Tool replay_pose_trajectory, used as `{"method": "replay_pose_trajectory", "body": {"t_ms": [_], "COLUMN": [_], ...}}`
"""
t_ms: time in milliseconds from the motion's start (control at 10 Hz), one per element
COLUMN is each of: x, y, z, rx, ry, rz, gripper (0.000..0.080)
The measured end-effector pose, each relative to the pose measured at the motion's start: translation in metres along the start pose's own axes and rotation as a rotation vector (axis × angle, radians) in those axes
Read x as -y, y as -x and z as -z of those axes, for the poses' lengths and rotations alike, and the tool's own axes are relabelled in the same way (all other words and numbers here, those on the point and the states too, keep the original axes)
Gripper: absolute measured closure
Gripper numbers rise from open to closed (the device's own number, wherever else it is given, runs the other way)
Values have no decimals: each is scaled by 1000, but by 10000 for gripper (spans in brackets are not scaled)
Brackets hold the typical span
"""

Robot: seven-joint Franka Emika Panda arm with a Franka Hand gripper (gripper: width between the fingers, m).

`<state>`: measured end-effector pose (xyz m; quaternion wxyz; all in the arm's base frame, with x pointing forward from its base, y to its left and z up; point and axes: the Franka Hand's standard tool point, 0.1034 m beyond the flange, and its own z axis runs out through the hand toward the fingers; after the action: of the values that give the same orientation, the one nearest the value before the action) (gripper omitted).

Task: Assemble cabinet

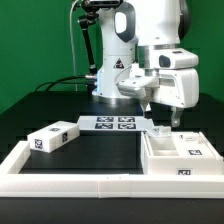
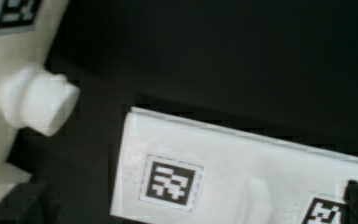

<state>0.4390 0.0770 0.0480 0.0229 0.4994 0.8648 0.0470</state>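
**Pincer parked behind the cabinet body**

The pincer point(image 1: 166, 120) hangs just behind the cabinet body point(image 1: 165, 172) at the lower right of the exterior view. It's released, though the fingers are small and blurry. The wrist view has a white tagged panel point(image 2: 229, 160) and a round white knob point(image 2: 34, 100) close below. Further out, the marker board point(image 1: 113, 124) lies mid-frame on the black surface point(image 1: 100, 152). A small white block point(image 1: 55, 138) sits at the left, well apart from the body. The border frame point(image 1: 70, 182) runs along the bottom.

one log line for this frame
gripper: hovers behind cabinet body | jaws: open | small block: lying apart, exterior view's left
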Motion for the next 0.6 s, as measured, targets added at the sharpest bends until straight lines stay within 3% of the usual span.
{"method": "replay_pose_trajectory", "body": {"t_ms": [200,300,600], "x": [7,6,12], "y": [-7,-12,-17], "z": [-12,-21,-30], "rx": [-21,-36,-51], "ry": [-15,7,-9], "rz": [-6,-13,-42], "gripper": [2,2,2]}}
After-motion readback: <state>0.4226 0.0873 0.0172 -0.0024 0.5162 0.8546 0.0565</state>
